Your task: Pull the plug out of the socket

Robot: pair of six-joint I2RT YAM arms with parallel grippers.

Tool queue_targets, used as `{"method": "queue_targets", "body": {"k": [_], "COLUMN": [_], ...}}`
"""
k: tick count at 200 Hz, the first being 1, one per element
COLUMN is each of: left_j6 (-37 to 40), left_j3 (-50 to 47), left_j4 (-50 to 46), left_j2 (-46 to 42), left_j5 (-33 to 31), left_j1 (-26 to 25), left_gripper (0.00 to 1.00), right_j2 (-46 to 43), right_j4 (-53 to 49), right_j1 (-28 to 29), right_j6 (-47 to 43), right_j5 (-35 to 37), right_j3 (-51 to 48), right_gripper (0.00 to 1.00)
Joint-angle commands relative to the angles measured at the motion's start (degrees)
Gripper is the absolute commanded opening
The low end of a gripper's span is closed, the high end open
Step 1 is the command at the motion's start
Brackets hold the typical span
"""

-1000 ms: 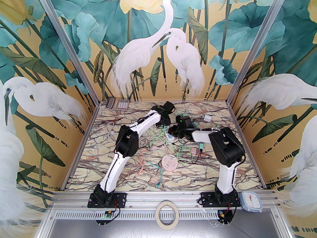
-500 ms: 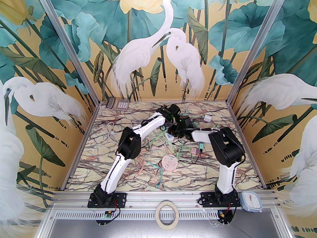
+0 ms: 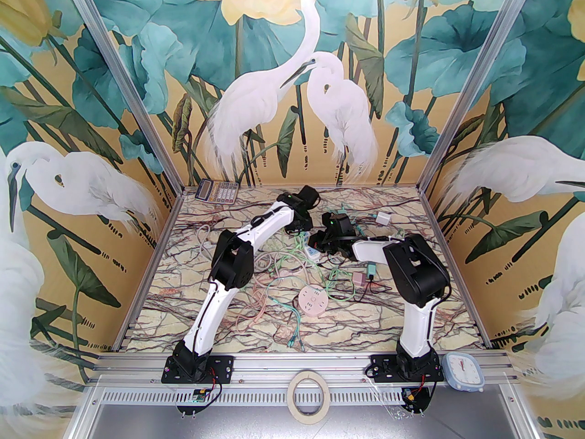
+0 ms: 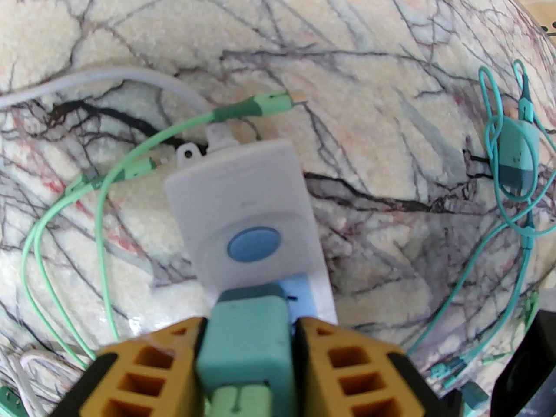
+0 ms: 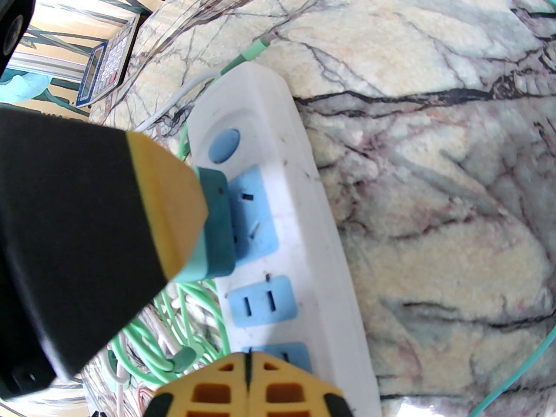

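Observation:
A white power strip point(image 4: 243, 189) with a blue button and blue sockets lies on the marble table, past the middle in the top view point(image 3: 313, 254). My left gripper point(image 4: 247, 324) is shut on a teal plug point(image 4: 245, 341) at the socket point(image 5: 254, 215) nearest the button. In the right wrist view the plug point(image 5: 215, 228) covers that socket's left part and two slots show beside it. I cannot tell whether its pins are still in. My right gripper point(image 5: 248, 359) is shut, its tips resting on the strip near the third socket.
Green and pink cables point(image 3: 283, 268) tangle around the strip. A teal charger point(image 4: 517, 154) lies to the right, a round pink socket point(image 3: 313, 301) and a pink adapter point(image 3: 359, 279) nearer me, a white charger point(image 3: 383, 219) and a calculator point(image 3: 217, 191) at the back.
The left arm swung right toward the right wrist half a second ago and has come back left. The right arm has shifted slightly left. Both grips are unchanged.

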Motion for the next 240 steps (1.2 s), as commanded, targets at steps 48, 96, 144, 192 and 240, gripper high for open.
{"method": "queue_targets", "body": {"k": [48,96,144,192,240], "left_j6": [4.5,5.8,7.3,6.3,7.1], "left_j3": [9.9,10.0,7.9,5.6,12.2], "left_j4": [-10.8,-11.8,-13.1,-9.9,-14.0], "left_j2": [3.8,4.0,1.4,-1.0,4.4], "left_j5": [-6.2,-7.5,-3.4,3.9,0.5], "left_j1": [-4.5,-5.1,-2.1,1.0,-1.6], "left_gripper": [0.36,0.35,0.35,0.36,0.36], "right_j2": [4.5,4.7,5.1,4.6,4.9], "right_j4": [-9.5,-10.7,-14.6,-14.8,-15.0], "right_j1": [0.6,1.0,2.8,2.9,3.3], "right_j6": [-2.3,-3.1,-5.7,-6.0,-6.1], "right_j5": [6.4,7.4,11.3,11.6,11.6], "right_j3": [-0.5,0.2,2.7,2.6,2.9], "right_gripper": [0.01,0.01,0.00,0.01,0.00]}}
